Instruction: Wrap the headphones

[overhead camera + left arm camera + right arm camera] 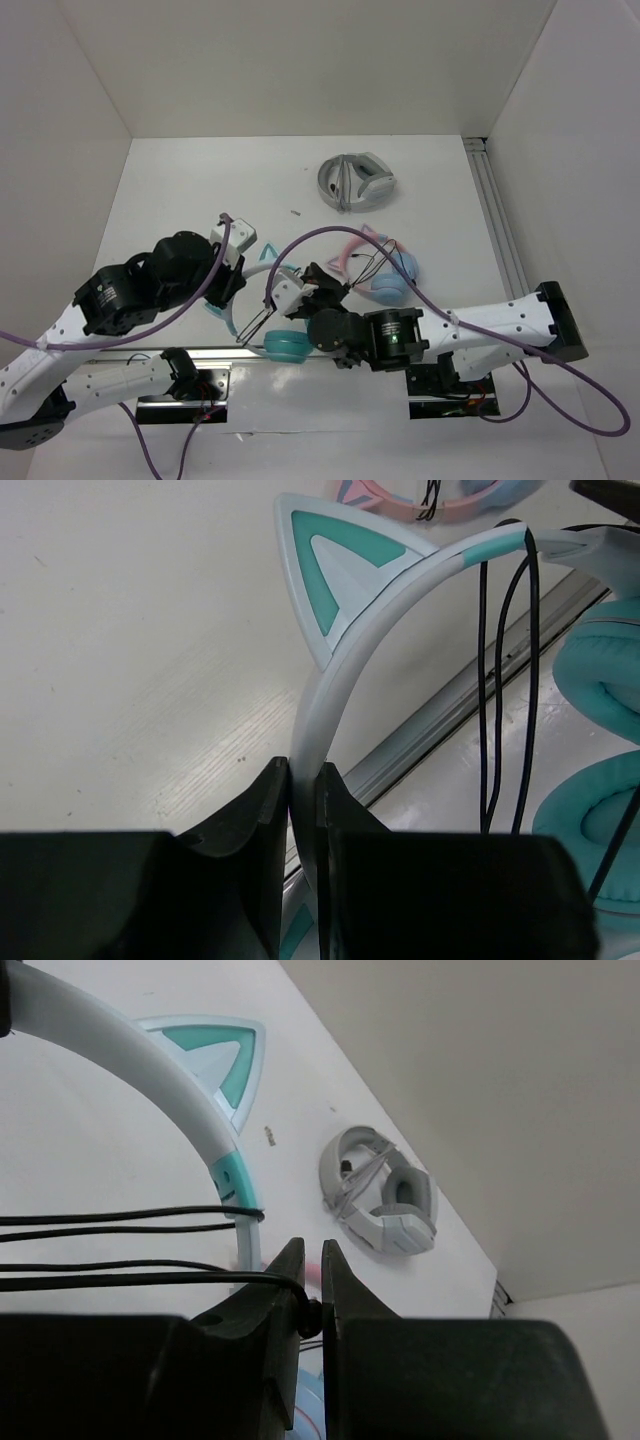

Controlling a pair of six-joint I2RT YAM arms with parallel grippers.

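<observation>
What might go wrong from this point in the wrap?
1. The right gripper pinches the thin cable near its fingertips; a pull may slip it free and loosen the loops.
2. The left gripper clamps only the narrow headband; cable tension may twist it.
3. The pink headphones lie close; the cable may snag them.

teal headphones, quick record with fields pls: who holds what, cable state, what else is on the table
left fingers: shut on the headband of the teal headphones
right fingers: shut on the black cable
cable state: several strands looped over the headband
also on table: pink headphones, grey-white headphones, neither held
</observation>
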